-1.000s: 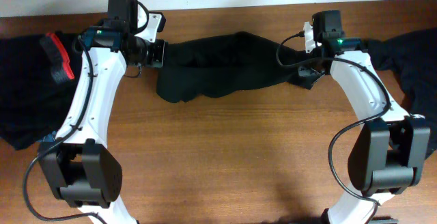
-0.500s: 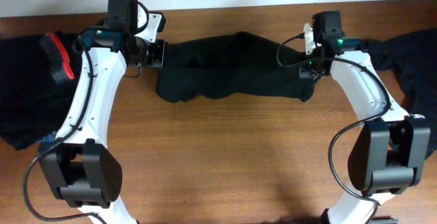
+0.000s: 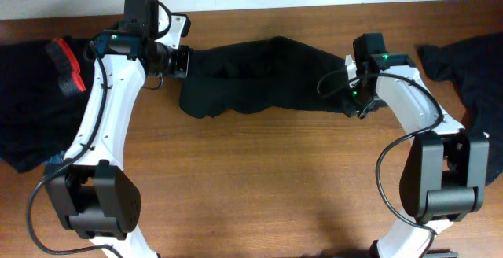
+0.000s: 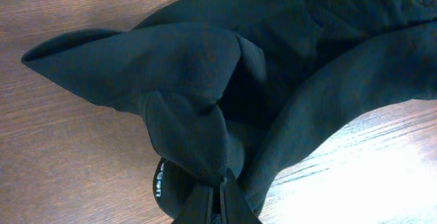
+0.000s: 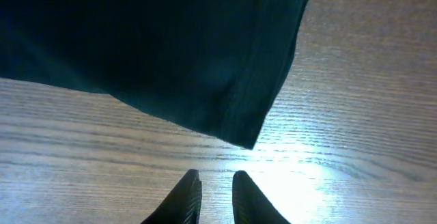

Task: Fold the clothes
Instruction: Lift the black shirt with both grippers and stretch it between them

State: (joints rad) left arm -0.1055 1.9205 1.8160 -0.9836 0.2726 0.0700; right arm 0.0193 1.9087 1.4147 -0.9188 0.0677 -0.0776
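One of the clothes, a black garment point(image 3: 259, 77), lies bunched in a long strip across the back of the table. My left gripper point(image 3: 187, 60) is shut on its left end; in the left wrist view the cloth point(image 4: 205, 80) rises in folds from the closed fingertips point(image 4: 220, 183). My right gripper point(image 3: 356, 105) hovers just off the garment's right end. In the right wrist view its fingers point(image 5: 216, 177) stand slightly apart over bare wood, nothing between them, with the garment's hemmed corner point(image 5: 246, 125) a short way ahead.
More black clothes lie heaped at the far left point(image 3: 31, 101), with a red-orange band point(image 3: 66, 66) showing. Another dark garment point(image 3: 464, 65) is spread at the far right. The wooden table point(image 3: 259, 179) runs bare toward the front edge.
My right gripper has opened a little, let go of the garment's right end and drawn back toward the front. That end now rests on the table. The left arm has stayed still.
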